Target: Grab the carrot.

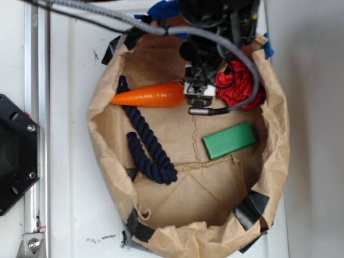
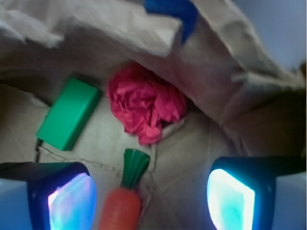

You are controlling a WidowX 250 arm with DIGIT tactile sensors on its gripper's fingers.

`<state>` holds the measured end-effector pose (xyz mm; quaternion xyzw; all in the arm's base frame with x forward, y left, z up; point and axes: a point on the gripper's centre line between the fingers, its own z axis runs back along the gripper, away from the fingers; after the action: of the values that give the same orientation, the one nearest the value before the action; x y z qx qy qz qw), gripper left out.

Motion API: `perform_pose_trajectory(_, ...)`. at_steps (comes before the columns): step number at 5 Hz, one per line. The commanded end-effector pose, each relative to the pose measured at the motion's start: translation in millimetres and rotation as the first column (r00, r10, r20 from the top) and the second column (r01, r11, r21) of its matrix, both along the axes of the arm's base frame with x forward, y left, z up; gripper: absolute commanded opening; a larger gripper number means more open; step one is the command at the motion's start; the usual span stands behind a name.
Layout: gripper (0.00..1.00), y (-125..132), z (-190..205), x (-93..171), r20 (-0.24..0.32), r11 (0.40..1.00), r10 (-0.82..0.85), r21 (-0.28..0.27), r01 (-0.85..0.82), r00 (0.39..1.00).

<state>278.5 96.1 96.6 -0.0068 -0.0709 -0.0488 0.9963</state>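
Crumpled brown paper bag [image 1: 107, 140] walls crowd the spread-open gripper [image 2: 151, 196] above the carrot [image 1: 148, 95]; closing off-centre, its pads could squirt the glossy stem end sideways.

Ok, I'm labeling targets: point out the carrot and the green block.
carrot [image 1: 148, 95], exterior view, middle of the orange body.
green block [image 2: 69, 113], wrist view, centre of its top face.
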Motion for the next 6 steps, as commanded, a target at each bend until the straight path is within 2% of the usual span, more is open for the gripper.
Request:
perform_pose_trajectory(1, 1.0, -27.5, 5.0, 3.1, 0.018, 0.999, 0.047, 0.013, -0.047, 0.999)
perform_pose_trajectory(2, 1.0, -30.3, -12.1, 8.2, -0.03, 0.996, 0.089, 0.022, -0.089, 0.996)
perform_pose_trajectory(3, 1.0, -34.2, -21.4, 6.5, -0.051, 0.994, 0.107, 0.028, -0.106, 0.993)
perform_pose_trajectory(6, 1.0, -38.2, -14.2, 6.8, -0.033, 0.997, 0.08, 0.002, -0.08, 0.996)
